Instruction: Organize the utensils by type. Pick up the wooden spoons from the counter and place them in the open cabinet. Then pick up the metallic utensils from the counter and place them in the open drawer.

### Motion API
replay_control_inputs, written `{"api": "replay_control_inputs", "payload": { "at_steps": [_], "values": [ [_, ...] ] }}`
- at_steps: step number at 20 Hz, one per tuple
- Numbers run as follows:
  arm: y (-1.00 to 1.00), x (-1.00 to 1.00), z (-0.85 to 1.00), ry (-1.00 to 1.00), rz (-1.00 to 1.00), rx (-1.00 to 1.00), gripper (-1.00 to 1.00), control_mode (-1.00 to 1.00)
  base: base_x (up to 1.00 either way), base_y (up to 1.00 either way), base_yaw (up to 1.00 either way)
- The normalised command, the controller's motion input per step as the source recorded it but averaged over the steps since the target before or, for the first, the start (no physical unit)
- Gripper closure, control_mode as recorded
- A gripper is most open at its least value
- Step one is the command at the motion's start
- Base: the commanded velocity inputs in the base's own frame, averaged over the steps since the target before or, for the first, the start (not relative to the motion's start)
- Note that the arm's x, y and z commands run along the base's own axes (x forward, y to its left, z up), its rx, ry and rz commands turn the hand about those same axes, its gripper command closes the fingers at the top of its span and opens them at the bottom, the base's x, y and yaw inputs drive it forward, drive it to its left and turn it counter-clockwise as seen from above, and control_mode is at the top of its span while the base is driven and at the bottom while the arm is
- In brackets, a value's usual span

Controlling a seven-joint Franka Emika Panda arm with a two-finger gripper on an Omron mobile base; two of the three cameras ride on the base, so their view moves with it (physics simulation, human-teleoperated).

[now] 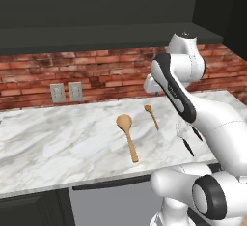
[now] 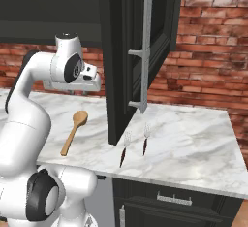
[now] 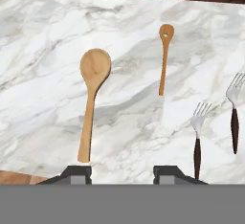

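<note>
The larger light-tan wooden spoon (image 3: 92, 101) lies on the white marble counter (image 1: 58, 138), bowl toward the brick wall. To its right lies the thinner orange-brown spoon (image 3: 164, 60). Two dark-handled forks (image 3: 197, 139) (image 3: 234, 115) rest further right, near the counter's front edge. My gripper (image 3: 123, 173) hangs high above the counter with its fingers wide apart and nothing between them, the big spoon's handle end just past its left fingertip. The black upper cabinet has its door (image 2: 138, 51) swung open over the forks (image 2: 124, 149). The open drawer is out of view.
A brick wall with two outlets (image 1: 66, 92) backs the counter. The open cabinet door's lower corner (image 2: 116, 136) hangs well above the counter. Black lower cabinets (image 2: 169, 204) sit under the counter edge, and a grey panel (image 1: 111, 201) lies below it in front of me.
</note>
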Motion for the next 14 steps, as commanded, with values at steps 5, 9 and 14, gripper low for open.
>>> {"api": "replay_control_inputs", "payload": {
  "at_steps": [5,9,14],
  "values": [
    [0.01,-0.13,-0.05,-0.01,0.0,0.0,-1.0,-1.0,0.0,0.0,0.0],
    [0.2,-0.23,-0.26,0.07,0.0,0.0,-1.0,-1.0,0.0,0.0,0.0],
    [0.38,-0.12,-0.38,0.07,0.0,0.0,-1.0,-1.0,0.0,0.0,0.0]
  ]
}}
